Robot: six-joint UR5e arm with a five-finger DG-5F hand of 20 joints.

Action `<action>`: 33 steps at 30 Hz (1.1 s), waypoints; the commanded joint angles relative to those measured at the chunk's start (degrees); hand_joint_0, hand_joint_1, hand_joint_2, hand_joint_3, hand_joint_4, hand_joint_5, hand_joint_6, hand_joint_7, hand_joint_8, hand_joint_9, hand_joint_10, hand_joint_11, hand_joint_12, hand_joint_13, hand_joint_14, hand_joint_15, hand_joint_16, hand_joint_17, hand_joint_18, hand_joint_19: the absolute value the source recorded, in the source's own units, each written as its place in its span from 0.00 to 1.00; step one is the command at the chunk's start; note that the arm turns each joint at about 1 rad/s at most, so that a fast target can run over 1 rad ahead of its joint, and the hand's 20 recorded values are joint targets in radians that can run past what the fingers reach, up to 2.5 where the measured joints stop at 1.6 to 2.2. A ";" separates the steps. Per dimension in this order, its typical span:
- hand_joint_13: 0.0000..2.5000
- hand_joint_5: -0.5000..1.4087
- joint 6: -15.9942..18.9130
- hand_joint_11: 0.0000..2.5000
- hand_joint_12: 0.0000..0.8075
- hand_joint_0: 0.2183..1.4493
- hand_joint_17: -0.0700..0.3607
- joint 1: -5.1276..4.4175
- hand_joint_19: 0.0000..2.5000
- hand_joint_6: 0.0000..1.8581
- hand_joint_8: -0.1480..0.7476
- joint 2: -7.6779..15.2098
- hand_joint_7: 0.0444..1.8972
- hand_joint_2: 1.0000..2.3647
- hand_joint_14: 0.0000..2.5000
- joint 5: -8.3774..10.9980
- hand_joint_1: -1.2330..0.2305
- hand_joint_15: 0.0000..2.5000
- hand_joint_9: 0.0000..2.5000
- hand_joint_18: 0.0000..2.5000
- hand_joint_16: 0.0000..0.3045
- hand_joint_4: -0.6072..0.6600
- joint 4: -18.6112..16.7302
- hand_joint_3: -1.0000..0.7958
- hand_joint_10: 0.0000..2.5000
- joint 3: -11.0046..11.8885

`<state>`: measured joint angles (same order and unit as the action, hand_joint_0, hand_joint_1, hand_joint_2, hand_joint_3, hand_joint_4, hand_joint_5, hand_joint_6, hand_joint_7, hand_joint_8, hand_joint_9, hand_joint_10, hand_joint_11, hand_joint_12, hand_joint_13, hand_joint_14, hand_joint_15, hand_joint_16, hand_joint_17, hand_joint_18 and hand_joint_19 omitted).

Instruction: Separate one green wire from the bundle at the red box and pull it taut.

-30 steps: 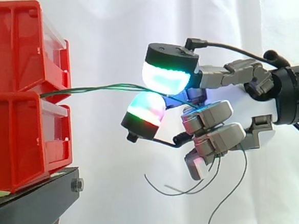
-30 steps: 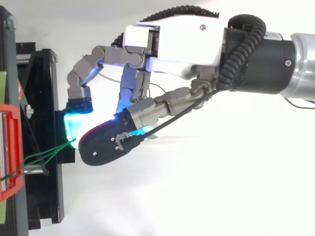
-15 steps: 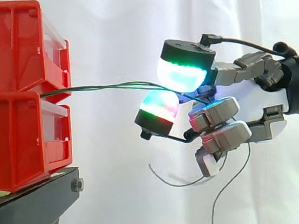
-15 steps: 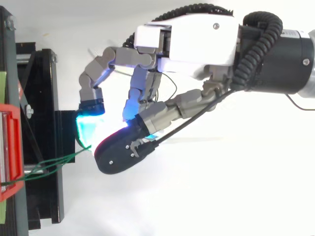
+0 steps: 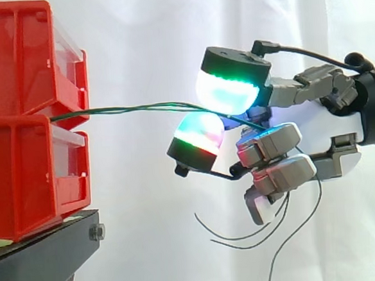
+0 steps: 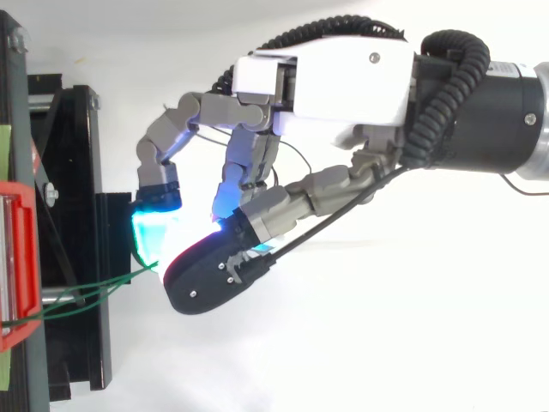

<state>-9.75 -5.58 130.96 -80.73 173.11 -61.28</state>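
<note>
Two stacked red bins stand at the left on a black stand. Thin green wires leave the gap between the bins and run nearly level to my hand. The strands lie close together and meet at the hand, where glowing pads pinch them from above and below. The other fingers are curled under the palm. Loose wire ends dangle below the hand. From above, the green wires stretch from the red bin to the hand, fanning slightly near the bin.
The black stand reaches out from the bins under the wires, just left of the fingertips. A white curtain hangs behind everything. The arm comes in from the right.
Over the last second the hand has moved right, away from the bins, and slightly up, drawing the green wires straighter. The dangling ends have swung. In the last half second it has barely moved.
</note>
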 commanded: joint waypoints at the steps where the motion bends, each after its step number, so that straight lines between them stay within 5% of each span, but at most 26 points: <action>1: 0.49 0.16 -0.01 0.64 0.46 0.37 0.44 -0.22 0.27 0.50 0.43 0.00 0.48 0.01 0.01 0.48 0.34 0.47 0.52 0.37 0.18 0.52 -0.84 0.32 0.00 -0.60; 7: 0.48 0.16 0.08 0.63 0.46 0.39 0.44 -0.40 0.26 0.50 0.43 0.00 0.46 0.00 0.01 0.66 0.28 0.46 0.51 0.36 0.17 0.53 -1.90 0.28 0.00 -0.86; 20: 0.51 0.16 -0.01 0.67 0.45 0.38 0.43 -0.75 0.27 0.51 0.43 0.00 0.51 0.00 0.01 0.92 0.31 0.48 0.55 0.37 0.17 0.53 -1.90 0.31 0.00 -0.86; 24: 0.62 0.17 -0.01 0.61 0.39 0.33 0.44 -0.84 0.29 0.50 0.42 0.09 0.49 0.00 0.00 1.01 0.41 0.62 0.57 0.41 0.18 0.55 -1.90 0.28 0.29 -0.95; 26: 0.64 0.17 -0.01 0.61 0.38 0.31 0.45 -0.93 0.30 0.50 0.42 0.09 0.48 0.00 0.00 1.10 0.44 0.66 0.57 0.42 0.18 0.55 -1.90 0.28 0.36 -0.95; 33: 0.63 0.16 0.43 0.58 0.38 0.29 0.46 -1.37 0.32 0.49 0.42 0.09 0.49 0.00 0.15 3.03 0.43 0.60 0.54 0.43 0.18 0.56 -7.43 0.28 0.42 -4.02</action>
<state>-9.43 -6.83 130.99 -78.49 168.47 -64.57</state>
